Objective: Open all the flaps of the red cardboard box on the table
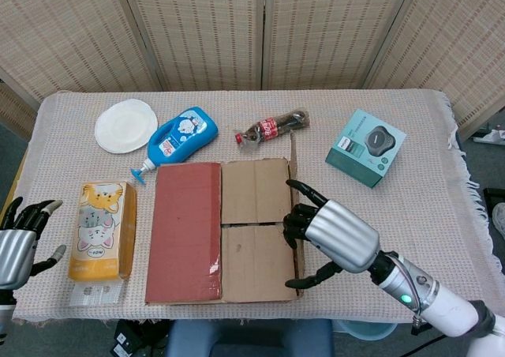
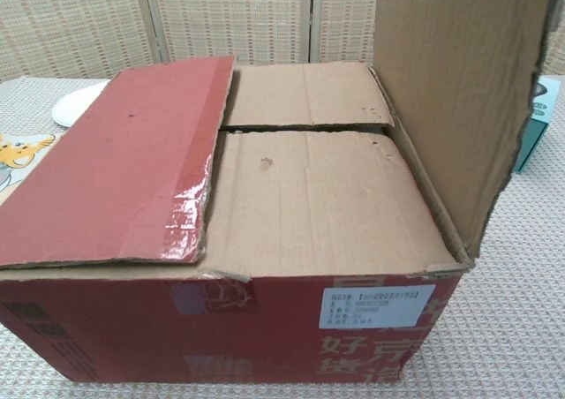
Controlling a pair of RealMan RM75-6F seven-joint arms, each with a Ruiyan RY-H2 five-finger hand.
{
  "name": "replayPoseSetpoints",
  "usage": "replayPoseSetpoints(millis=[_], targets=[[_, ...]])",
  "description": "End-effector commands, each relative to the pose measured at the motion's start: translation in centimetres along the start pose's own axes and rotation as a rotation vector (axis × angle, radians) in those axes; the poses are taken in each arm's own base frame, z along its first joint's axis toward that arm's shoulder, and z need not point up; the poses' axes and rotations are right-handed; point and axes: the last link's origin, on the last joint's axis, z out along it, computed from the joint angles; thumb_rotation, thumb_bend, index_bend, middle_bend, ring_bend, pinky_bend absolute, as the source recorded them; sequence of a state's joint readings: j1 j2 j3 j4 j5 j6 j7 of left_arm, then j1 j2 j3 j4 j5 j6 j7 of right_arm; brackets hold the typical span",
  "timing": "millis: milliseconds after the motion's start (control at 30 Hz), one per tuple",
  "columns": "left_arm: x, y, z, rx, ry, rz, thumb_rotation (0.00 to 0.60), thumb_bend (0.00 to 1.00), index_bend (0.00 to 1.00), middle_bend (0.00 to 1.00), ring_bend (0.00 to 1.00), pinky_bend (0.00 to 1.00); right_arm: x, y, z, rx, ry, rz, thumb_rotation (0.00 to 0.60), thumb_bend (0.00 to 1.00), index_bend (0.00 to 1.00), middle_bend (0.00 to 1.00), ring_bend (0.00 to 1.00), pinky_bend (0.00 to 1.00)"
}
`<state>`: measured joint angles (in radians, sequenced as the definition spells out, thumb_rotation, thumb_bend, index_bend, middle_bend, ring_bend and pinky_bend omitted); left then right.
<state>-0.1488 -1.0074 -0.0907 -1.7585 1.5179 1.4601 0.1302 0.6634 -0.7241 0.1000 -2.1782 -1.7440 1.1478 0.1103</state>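
Observation:
The red cardboard box (image 2: 265,319) stands at the table's front middle. Its left red flap (image 1: 187,231) (image 2: 124,161) lies shut. The right flap (image 2: 450,90) stands upright, showing its brown inside; from the head view it is only a thin edge (image 1: 293,207). Two brown inner flaps, far (image 1: 254,191) and near (image 1: 256,264), lie flat and shut. My right hand (image 1: 330,234) is just right of the upright flap, fingers spread, fingertips (image 1: 293,215) touching it. It is hidden in the chest view. My left hand (image 1: 20,245) hangs at the table's front left corner, open and empty.
A yellow cat-print tissue pack (image 1: 101,231) lies left of the box. Behind the box lie a blue bottle (image 1: 180,136), a white plate (image 1: 125,125) and a cola bottle (image 1: 274,125). A teal box (image 1: 366,147) sits at the right.

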Motion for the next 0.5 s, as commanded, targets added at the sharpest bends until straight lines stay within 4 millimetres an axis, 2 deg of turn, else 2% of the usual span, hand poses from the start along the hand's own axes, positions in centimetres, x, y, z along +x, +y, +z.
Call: replayPoseSetpoints(millis=[33,233,500], targets=[[0.4,0.5,0.5,-0.031,0.002,-0.015,0.600,0.32,0.17,0.20,0.20,0.00,0.0,1.1,-1.9,-0.055,0.003,0.019,0.256,0.07,0.58,0.50,0.39,0.00],[1.1,2.3,1.8,-0.127,-0.007,-0.038,0.600,0.32,0.17,0.20,0.21,0.00,0.0,3.1,-5.2,-0.162,0.016,0.064,0.257,0.07,0.58,0.50,0.40,0.00],[2.0,5.4,4.1,-0.301,-0.040,-0.098,0.600,0.32,0.19,0.20,0.22,0.00,-0.1,4.6,-8.4,-0.249,0.032,0.113,0.254,0.07,0.58,0.50,0.39,0.00]])
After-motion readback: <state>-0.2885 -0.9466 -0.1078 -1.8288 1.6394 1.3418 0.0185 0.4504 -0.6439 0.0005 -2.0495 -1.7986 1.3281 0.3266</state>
